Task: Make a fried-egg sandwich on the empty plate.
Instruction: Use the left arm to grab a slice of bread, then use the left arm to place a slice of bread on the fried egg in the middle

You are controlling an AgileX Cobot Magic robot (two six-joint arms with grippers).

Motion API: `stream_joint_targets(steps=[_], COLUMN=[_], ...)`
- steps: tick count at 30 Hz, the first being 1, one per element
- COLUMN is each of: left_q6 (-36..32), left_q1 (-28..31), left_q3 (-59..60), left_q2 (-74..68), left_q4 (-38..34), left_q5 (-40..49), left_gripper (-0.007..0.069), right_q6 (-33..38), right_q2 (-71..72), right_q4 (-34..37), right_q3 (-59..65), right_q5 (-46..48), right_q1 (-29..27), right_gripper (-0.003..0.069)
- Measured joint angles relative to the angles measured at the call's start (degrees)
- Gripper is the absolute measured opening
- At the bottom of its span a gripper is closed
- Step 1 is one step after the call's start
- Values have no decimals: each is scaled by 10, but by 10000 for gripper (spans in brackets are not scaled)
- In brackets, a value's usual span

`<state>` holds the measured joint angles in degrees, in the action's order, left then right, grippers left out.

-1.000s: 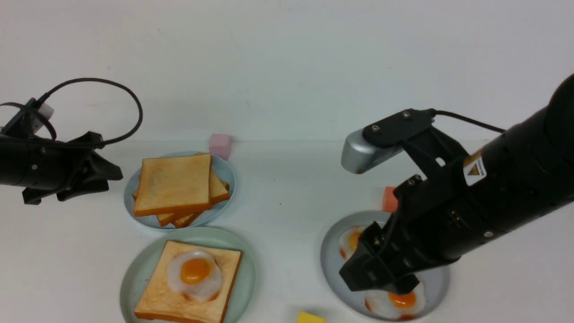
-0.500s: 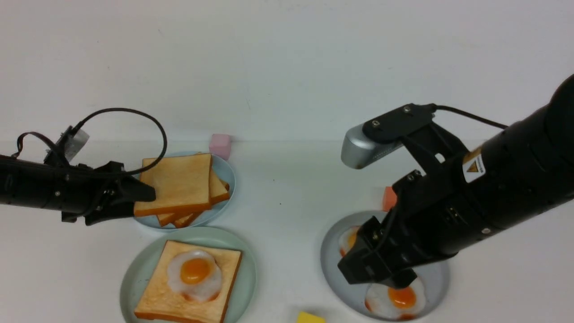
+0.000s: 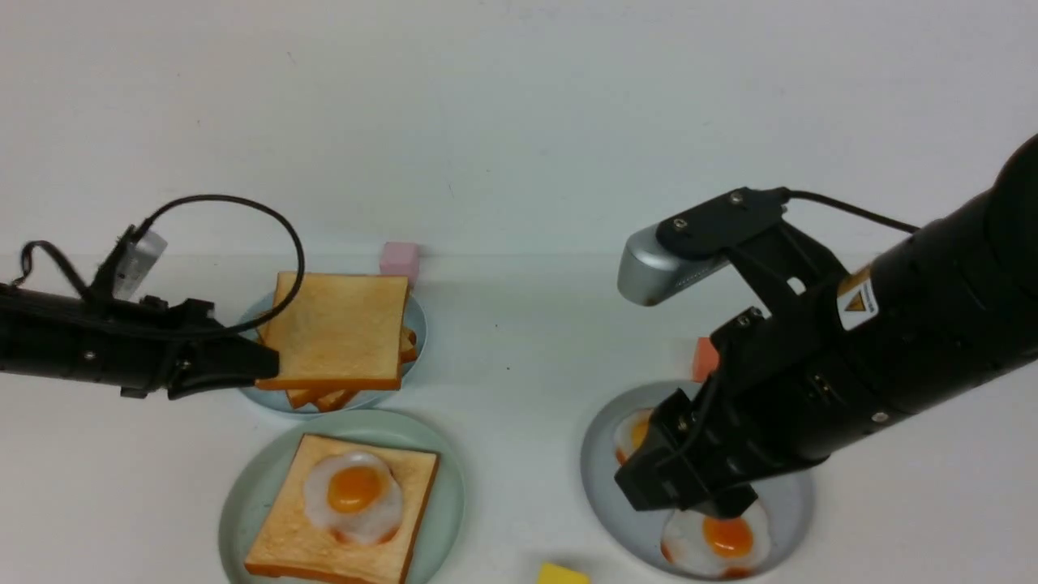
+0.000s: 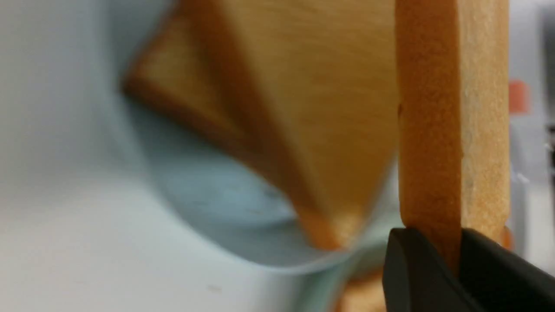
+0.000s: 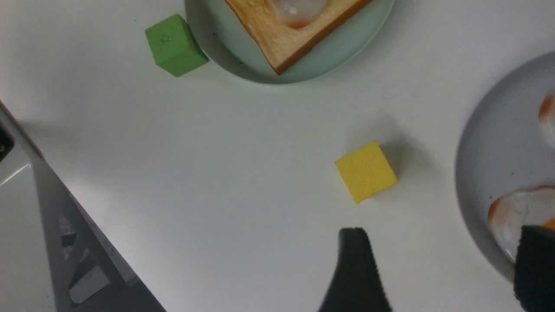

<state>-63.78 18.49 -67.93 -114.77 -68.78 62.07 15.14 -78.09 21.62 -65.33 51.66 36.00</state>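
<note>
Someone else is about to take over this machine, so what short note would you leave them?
Left gripper: closed on the edge of a toast slice, above the bread plate.
Right gripper: open and holding nothing, over the grey plate with spare eggs.
Done: the green plate has a bottom slice with a fried egg on it.
Left: lay the held slice on top of that egg, then let go.

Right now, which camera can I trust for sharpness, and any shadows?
Left wrist view: gripped toast slice crisp, light-blue plate blurred. Right wrist view: yellow cube sharp with soft shadow, black fingers blurred. Front view: sharp overall.
</note>
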Motion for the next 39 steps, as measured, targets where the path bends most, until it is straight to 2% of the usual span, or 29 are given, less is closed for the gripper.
stream_joint_targets(steps=[4,6,15,20,25,39], left_q6=[-46,-78,-120,-104,-57,-54], left_q1=[19,29,29,29,29,29], left_q3=[17,62,216,225,225,225], left_q2=[42,83,108,108,109,109], left_q4=[-2,-2,22,45,83,67], left_q5=[35,42,43,40,-7,-32], left_gripper=[93,93,93,93,93,93], right_q6=[0,0,0,0,0,0], right_q2=[1,2,3,4,4,4], right_q4=[0,0,-5,-16,-17,-17], right_q3=[0,0,0,0,0,0], right_q5=[0,0,0,0,0,1], right_q1=[0,0,0,0,0,0], right_gripper=[482,482,482,482,482,482])
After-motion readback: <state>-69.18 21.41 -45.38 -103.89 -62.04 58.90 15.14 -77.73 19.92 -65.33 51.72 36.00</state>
